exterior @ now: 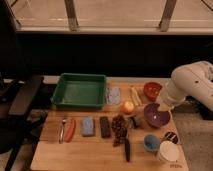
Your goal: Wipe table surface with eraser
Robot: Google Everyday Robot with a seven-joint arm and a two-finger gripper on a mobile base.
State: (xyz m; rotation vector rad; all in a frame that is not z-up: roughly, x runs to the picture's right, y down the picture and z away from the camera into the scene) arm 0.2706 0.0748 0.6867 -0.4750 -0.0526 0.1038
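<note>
The gripper (159,106) hangs at the end of the white arm (192,82) on the right side of the table surface (85,154), right at the upper rim of the purple bowl (156,117); whether it is open, closed or gripping anything cannot be told here. The eraser (104,127) lies flat on the wood, well apart from the gripper, off to its left in the picture and a little nearer the camera. Between gripper and eraser sit a dark cluster of grapes (118,126) and a yellowish round fruit (128,107). On the eraser's far side from the gripper, just beside it, lies the pale blue block (88,126). The green tray (80,102) stands farther left of the gripper, behind the eraser
</note>
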